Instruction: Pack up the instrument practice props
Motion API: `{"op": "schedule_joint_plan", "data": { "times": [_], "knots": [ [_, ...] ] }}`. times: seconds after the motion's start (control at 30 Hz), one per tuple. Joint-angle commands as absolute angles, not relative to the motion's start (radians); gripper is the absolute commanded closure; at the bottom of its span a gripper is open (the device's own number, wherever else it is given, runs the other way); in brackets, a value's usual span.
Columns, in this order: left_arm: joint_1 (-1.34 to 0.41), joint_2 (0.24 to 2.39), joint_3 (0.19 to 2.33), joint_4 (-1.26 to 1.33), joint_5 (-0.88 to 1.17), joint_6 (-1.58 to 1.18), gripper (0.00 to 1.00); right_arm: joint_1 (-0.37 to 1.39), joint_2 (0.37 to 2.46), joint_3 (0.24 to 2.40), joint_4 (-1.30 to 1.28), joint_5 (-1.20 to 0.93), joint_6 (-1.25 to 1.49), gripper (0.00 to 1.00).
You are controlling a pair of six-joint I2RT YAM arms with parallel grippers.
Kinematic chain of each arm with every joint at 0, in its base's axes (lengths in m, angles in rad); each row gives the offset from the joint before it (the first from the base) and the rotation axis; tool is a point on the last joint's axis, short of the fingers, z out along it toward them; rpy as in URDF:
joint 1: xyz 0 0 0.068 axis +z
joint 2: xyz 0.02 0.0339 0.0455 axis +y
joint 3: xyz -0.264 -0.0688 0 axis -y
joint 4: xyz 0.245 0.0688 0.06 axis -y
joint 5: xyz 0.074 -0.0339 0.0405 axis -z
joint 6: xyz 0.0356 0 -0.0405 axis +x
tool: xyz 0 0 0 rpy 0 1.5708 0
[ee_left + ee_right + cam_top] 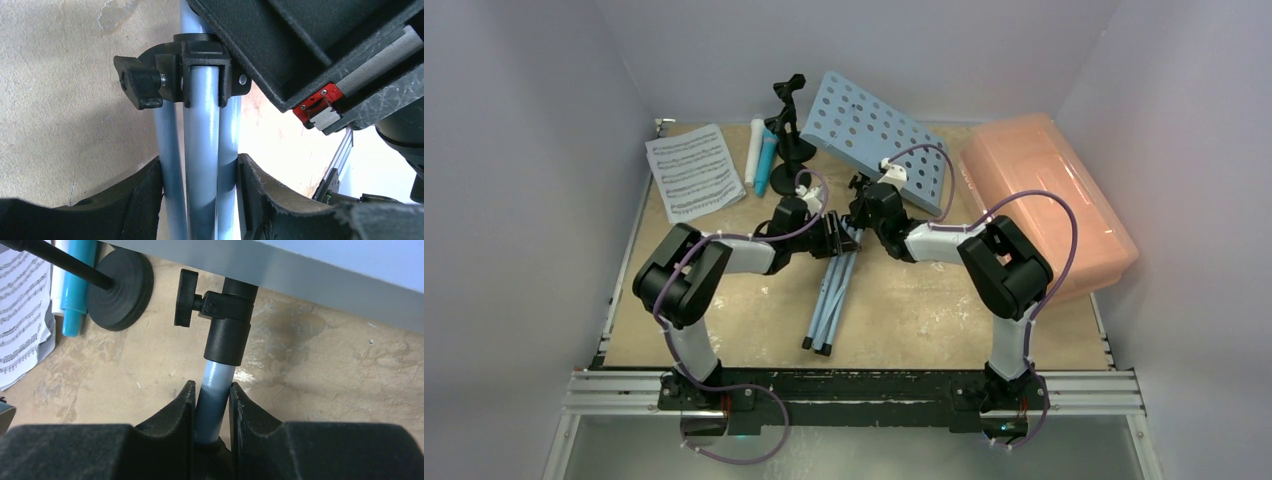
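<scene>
Top external view shows the music rack (874, 135) lying on the worktop (924, 310), its tripod legs (829, 300) folded together and pointing toward you, with the pink box (1049, 200) closed at the right. Your left gripper (200, 172) has its jaws closed around the tripod legs, and your right gripper (211, 400) pinches the pole (214, 375) just under the black collar. You look to be collapsing the stand, so the next move likely calls for loosening the knob (187, 291) and sliding the pole in.

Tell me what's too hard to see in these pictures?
- Printed sheet-music page: top view, notes too small to read.
- Pink translucent plastic box: top view, cloudy lid hides the inside.
- Light-blue tripod legs: left wrist view, bottom edge and left claw cut them off.
- White toy microphone: right wrist view, top edge cuts it off.
</scene>
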State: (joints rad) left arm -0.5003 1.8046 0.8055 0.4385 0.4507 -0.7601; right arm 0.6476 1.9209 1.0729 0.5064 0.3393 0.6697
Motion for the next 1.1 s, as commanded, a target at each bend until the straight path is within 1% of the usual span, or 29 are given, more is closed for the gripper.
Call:
{"op": "schedule_joint_plan", "data": {
  "times": [0.0,0.13,0.4,0.57,0.67,0.83,0.87,0.9,0.97,1.03,1.07],
  "knots": [
    [-0.497,1.735,0.792,0.416,0.364,-0.651,0.78,0.608,1.907,1.038,0.457,0.454,0.555,1.0],
    [-0.487,1.637,0.772,0.304,0.259,-0.592,0.71,0.601,1.905,1.021,0.47,0.449,0.549,1.0],
    [-0.471,1.406,0.781,0.017,0.086,-0.487,0.65,0.591,1.919,1.018,0.478,0.443,0.532,1.0],
    [-0.47,1.235,0.823,-0.148,-0.009,-0.442,0.59,0.586,1.937,1.03,0.482,0.423,0.522,1.0],
    [-0.469,1.122,0.856,-0.22,-0.041,-0.432,0.55,0.586,1.948,1.04,0.484,0.403,0.525,1.0],
    [-0.47,0.969,0.909,-0.331,-0.11,-0.4,0.42,0.586,1.949,1.052,0.493,0.374,0.535,1.0],
    [-0.469,0.944,0.921,-0.357,-0.129,-0.39,0.41,0.586,1.944,1.051,0.494,0.366,0.538,0.97],
    [-0.469,0.918,0.93,-0.38,-0.157,-0.381,0.38,0.586,1.937,1.051,0.494,0.354,0.539,0.93],
    [-0.469,0.871,0.944,-0.422,-0.2,-0.367,0.34,0.586,1.919,1.048,0.492,0.345,0.542,0.82],
    [-0.47,0.827,0.949,-0.451,-0.24,-0.351,0.32,0.586,1.899,1.043,0.491,0.334,0.546,0.71],
    [-0.47,0.808,0.949,-0.463,-0.27,-0.346,0.29,0.586,1.891,1.041,0.49,0.329,0.546,0.65]
  ]
}}
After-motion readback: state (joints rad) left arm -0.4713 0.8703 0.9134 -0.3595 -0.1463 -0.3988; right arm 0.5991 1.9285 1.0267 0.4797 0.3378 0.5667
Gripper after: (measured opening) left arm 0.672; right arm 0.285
